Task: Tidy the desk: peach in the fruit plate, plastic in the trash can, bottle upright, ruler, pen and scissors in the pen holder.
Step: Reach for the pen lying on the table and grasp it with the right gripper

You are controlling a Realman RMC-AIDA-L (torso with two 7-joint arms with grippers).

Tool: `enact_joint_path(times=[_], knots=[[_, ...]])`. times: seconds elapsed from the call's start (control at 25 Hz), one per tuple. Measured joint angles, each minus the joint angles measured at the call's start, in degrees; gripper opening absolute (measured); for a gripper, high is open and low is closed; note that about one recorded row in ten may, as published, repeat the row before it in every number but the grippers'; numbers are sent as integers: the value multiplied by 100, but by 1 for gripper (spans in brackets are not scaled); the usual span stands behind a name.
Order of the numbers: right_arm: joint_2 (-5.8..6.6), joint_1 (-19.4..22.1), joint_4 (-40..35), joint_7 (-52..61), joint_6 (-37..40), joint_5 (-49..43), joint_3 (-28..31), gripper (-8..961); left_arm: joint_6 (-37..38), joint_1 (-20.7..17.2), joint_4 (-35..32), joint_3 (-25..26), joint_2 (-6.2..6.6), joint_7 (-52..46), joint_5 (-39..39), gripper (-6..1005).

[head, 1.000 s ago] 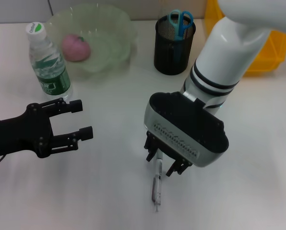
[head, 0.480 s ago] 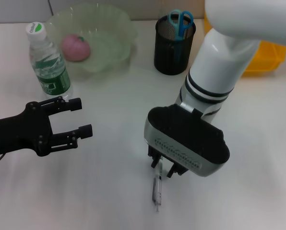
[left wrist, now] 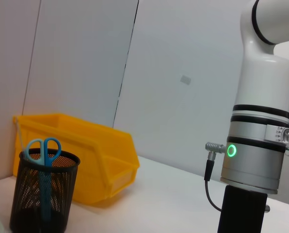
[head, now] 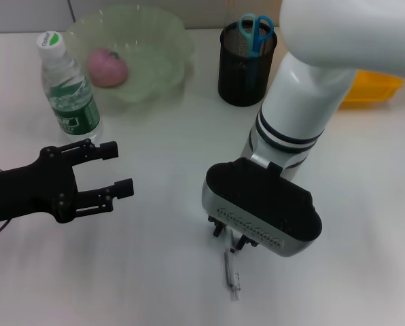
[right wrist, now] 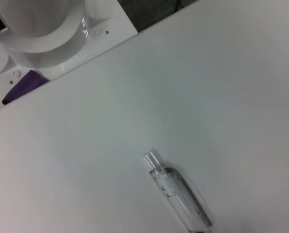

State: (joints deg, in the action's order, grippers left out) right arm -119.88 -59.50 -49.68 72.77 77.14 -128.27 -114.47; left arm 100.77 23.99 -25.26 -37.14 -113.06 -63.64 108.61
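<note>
Near the desk's front edge: the right gripper stands over the pen.
Its finger spread is hidden; centre on the barrel, then close. The left gripper hangs open, empty.

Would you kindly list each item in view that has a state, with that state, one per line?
Peach: in the fruit plate.
Bottle: upright, capped.
Scissors: in the pen holder, handles up.
Pen: lying flat on the desk.
Left hand: open, empty, hovering over the desk.
Right hand: low over the pen's upper end; grip unclear.
</note>
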Motion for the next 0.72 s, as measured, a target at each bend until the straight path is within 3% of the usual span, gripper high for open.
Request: enact_joint_path(times=[0.4, 0.72], knots=[[0, -80, -34, 22, -42, 4, -218, 348, -23, -7, -7, 9, 4, 22, 3, 776], [0, -33, -69, 114, -109, -28, -181, 133, -23, -18, -5, 27, 22, 26, 2, 776]])
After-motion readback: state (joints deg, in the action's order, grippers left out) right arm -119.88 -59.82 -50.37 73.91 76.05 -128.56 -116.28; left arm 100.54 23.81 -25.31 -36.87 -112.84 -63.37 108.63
